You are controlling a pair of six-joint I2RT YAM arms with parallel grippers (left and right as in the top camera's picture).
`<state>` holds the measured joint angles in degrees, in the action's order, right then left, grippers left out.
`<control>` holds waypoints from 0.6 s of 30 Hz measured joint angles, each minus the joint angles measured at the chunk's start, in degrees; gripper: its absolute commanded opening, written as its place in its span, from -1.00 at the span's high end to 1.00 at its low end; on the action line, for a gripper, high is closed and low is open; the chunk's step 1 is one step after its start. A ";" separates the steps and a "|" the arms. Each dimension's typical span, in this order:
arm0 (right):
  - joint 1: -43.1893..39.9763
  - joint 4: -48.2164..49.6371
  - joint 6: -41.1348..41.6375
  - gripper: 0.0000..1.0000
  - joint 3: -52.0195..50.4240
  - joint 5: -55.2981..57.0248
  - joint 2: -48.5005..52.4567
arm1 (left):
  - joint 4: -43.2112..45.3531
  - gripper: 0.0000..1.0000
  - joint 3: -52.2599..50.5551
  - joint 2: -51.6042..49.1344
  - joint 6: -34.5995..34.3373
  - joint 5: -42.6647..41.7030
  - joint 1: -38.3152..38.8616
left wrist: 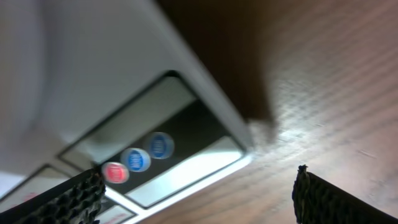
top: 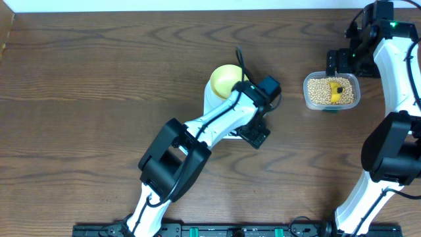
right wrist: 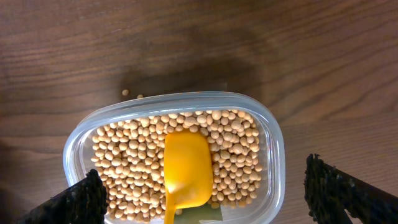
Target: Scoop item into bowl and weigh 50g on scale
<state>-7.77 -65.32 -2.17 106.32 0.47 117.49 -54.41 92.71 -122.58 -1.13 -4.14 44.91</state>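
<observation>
Left claw [left wrist: 198, 198], released, hangs near red button [left wrist: 114, 172] on white digital scale [left wrist: 143, 56]; pale yellow-cream bowl [top: 225, 79] sits on that scale. Right claw [right wrist: 208, 199], released, hovers over tan beans [right wrist: 239, 149] and bright yellow scoop [right wrist: 186, 165] in clear plastic tub [right wrist: 273, 137]. Recommend zeroing with bowl aboard before scooping.

bowl [top: 225, 79] on scale [left wrist: 124, 81], mid-table [top: 99, 79] | tub [top: 331, 91] apart, to my right of scale | beans [right wrist: 239, 155] in tub | scoop [right wrist: 185, 168] lying on beans | two loose beans [right wrist: 125, 93] on table just outside tub
</observation>
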 measured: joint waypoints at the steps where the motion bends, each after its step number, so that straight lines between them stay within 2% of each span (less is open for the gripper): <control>1: 0.00 -0.02 0.00 -0.98 0.00 0.00 0.00 | -0.04 -0.96 0.02 0.00 0.13 0.00 0.42; 18: 0.00 0.00 0.00 -0.99 0.00 0.00 0.00 | -3.04 -0.96 1.33 0.00 0.15 -2.62 1.01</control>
<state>-7.77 -65.32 -2.17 106.32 0.47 117.49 -57.45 94.04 -122.58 -0.97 -6.76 45.91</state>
